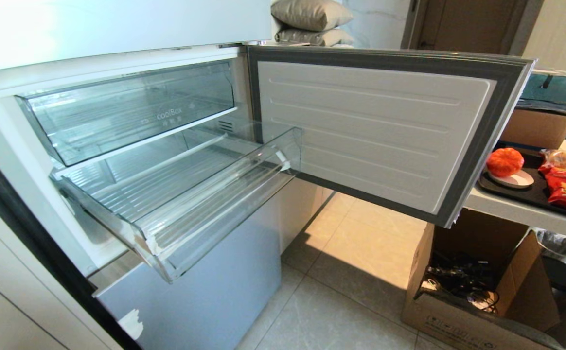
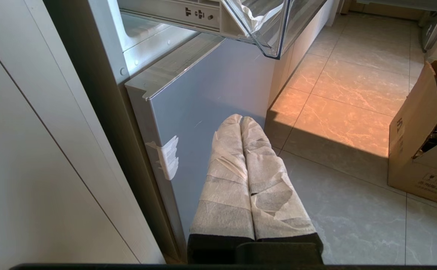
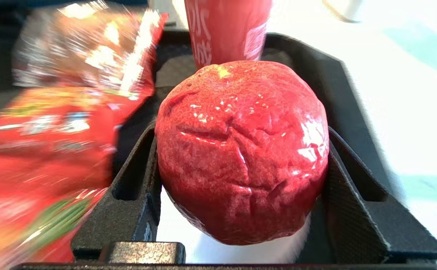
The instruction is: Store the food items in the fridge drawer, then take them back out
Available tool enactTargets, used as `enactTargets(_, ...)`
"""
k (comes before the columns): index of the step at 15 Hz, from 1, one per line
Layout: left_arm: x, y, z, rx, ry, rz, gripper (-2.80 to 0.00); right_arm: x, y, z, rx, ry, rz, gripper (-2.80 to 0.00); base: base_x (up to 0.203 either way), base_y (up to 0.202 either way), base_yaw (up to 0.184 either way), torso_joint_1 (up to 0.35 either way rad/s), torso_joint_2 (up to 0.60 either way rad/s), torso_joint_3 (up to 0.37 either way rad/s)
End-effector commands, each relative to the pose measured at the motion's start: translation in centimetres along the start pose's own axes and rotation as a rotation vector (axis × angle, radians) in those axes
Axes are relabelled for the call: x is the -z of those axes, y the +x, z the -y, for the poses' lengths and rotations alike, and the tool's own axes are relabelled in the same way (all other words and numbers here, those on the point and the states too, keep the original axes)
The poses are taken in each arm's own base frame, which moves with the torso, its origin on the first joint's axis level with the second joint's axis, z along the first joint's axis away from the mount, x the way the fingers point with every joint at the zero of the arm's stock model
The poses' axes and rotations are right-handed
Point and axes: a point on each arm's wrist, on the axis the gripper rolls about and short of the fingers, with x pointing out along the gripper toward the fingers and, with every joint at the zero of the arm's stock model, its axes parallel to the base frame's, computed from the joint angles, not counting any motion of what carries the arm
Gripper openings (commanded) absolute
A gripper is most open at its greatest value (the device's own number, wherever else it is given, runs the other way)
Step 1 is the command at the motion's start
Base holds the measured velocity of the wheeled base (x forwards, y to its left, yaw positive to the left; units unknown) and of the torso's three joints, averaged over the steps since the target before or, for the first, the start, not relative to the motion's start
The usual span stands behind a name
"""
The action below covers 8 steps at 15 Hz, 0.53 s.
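While closing with the right end effector (image 3: 241,131), pinched the small round red-orange ribbed fruit (image 3: 241,150) between two black textured fingers (image 3: 136,180), one against each flank, jaws at a middling width. Held it just over the small white plate (image 3: 177,236), inside the black plastic tray (image 3: 338,75); could not tell whether lifted clear or touching. Noted crinkly red snack packets (image 3: 53,131) close beside it and a red can (image 3: 226,30) just behind.

Judged the fruit light, fairly firm, glossy and likely slippery, with a skin creased enough to bruise under hard pressure. Judged the widest band around the middle the best hold, across the ribs, squeezed gently.

Found the left end effector (image 2: 241,118) parked low beside the glossy pale-blue lower fridge door (image 2: 211,86), cloth-wrapped fingers pressed together, gripping nothing.

Farther off, saw the wide shallow transparent plastic fridge drawer (image 1: 215,214) pulled out, with nothing visible inside, well apart from the pale worktop (image 1: 516,211) carrying the tray, beyond the open white-lined fridge door (image 1: 375,131). Judged storing not yet done.
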Motion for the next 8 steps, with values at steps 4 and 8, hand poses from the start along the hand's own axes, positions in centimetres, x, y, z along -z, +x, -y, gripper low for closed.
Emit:
enactTargets(4, 0.0, 0.0, 0.0, -0.001, 0.0, 0.001, -2.8, -6.4, -16.9, -2.6, 0.009, -0.008, 0.064, -2.8, 0.0, 0.0, 0.0, 0.0, 0.0, 0.0)
enactTargets(8, 0.0, 0.0, 0.0, 0.001, 0.0, -0.001, -2.8, -3.6, -30.7, -6.0, -0.064, -0.024, 0.107, -2.8, 0.0, 0.0, 0.0, 0.0, 0.0, 0.0)
